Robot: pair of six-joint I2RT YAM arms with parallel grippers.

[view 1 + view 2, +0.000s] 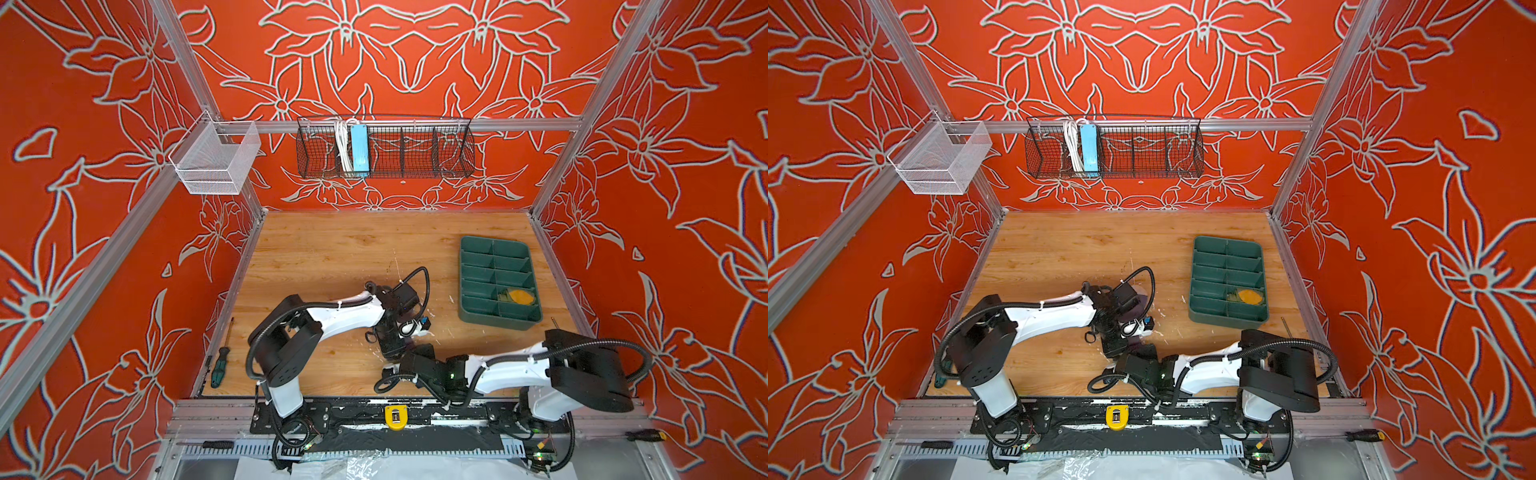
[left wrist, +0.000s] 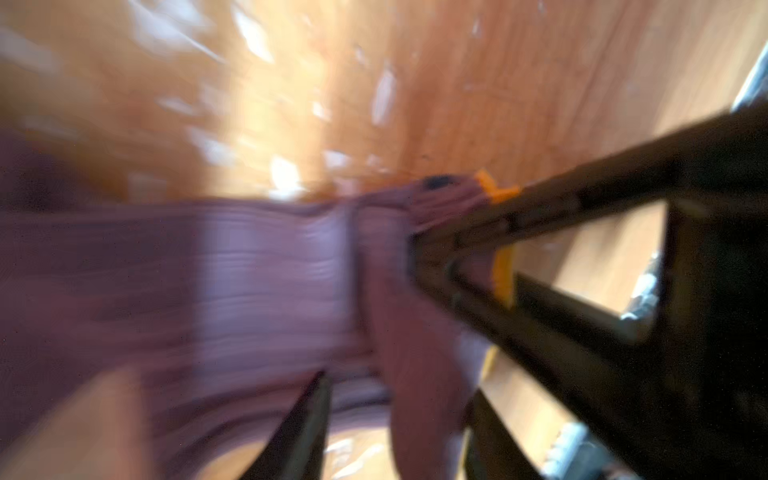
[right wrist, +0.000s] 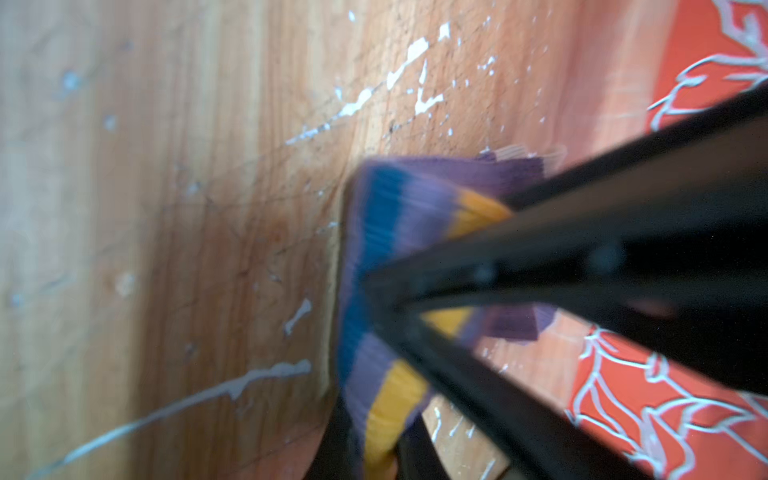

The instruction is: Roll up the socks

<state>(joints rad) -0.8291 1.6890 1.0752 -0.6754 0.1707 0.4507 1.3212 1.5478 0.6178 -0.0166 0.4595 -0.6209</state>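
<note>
The purple sock [image 2: 270,270] stretches across the left wrist view, blurred; its blue and yellow striped cuff [image 3: 374,232] fills the right wrist view. My right gripper [image 3: 376,453] is shut on that cuff at the yellow stripe. My left gripper [image 2: 395,436] has its fingers apart, with a fold of the sock hanging between them. In both top views the two grippers meet at the table's middle and hide most of this sock. The olive and mustard sock [image 1: 517,297] [image 1: 1248,296] lies bundled in a compartment of the green tray [image 1: 461,282] [image 1: 1191,291].
The divided green tray stands on the right of the wooden table. A green-handled screwdriver [image 1: 219,368] lies by the left edge. A black wire basket [image 1: 384,147] and a white mesh basket [image 1: 216,158] hang on the walls above the table.
</note>
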